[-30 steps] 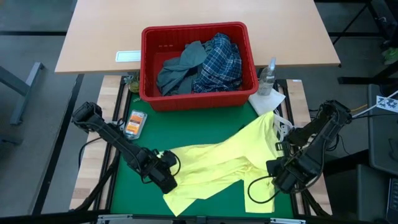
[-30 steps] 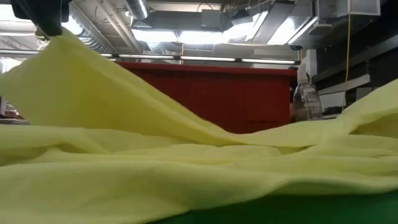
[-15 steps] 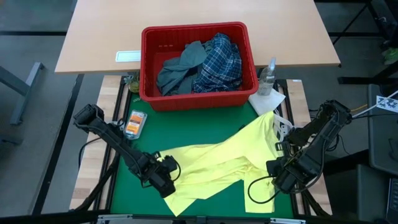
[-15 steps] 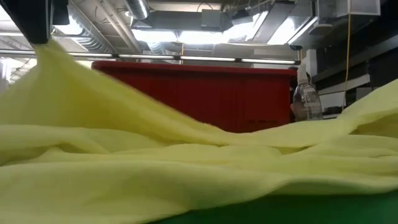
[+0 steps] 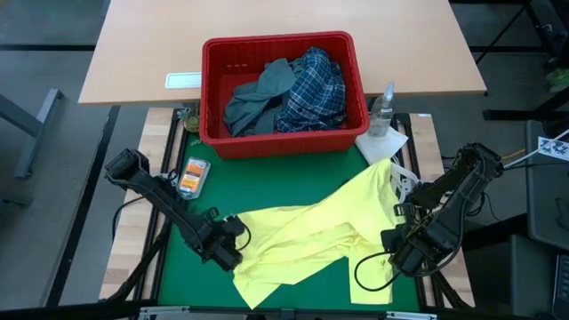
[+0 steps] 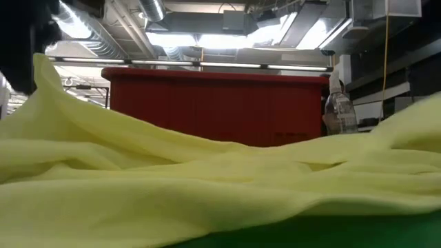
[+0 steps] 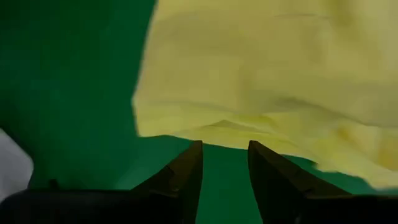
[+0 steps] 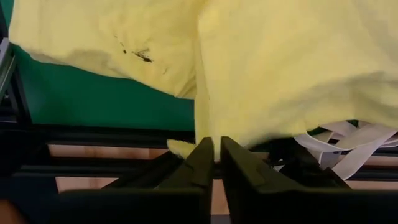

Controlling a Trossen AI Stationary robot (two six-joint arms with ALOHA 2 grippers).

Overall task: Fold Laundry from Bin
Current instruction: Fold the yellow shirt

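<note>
- Yellow garment (image 5: 311,240) sprawls across the green mat (image 5: 276,182), creased and half spread, one corner reaching up toward the white paper towel (image 5: 380,145) and the clear bottle (image 5: 382,111) at the far right.
- Left gripper (image 5: 233,253) sits low at the garment's left edge; from its own wrist camera the two dark fingers (image 7: 186,171) stand apart with bare green between them, and the yellow hem (image 7: 249,134) lies just beyond the tips, not pinched.
- Right gripper (image 5: 397,258) is down at the near right corner of the mat, over the table's frame. Its fingers (image 8: 202,158) are nearly together, only a thin slit between them, and the yellow cloth's edge (image 8: 249,81) hangs right at the tips; whether they pinch it, I can't tell.
- White straps (image 8: 348,140) curl at the mat's right side, well up from that corner, under the cloth's edge.
- Red bin (image 5: 267,142) stands at the far side of the mat, touching the wooden table (image 5: 151,53) behind it. Inside, the grey-blue garment (image 5: 258,98) is heaped on the left and the plaid shirt (image 5: 316,89) on the right, both bunched.
- An orange-topped small device (image 5: 192,175) lies on the mat's left border, well apart from the cloth.
- From table height, yellow folds (image 6: 207,200) fill the foreground, with the bin's red wall (image 6: 220,103) rising behind.
</note>
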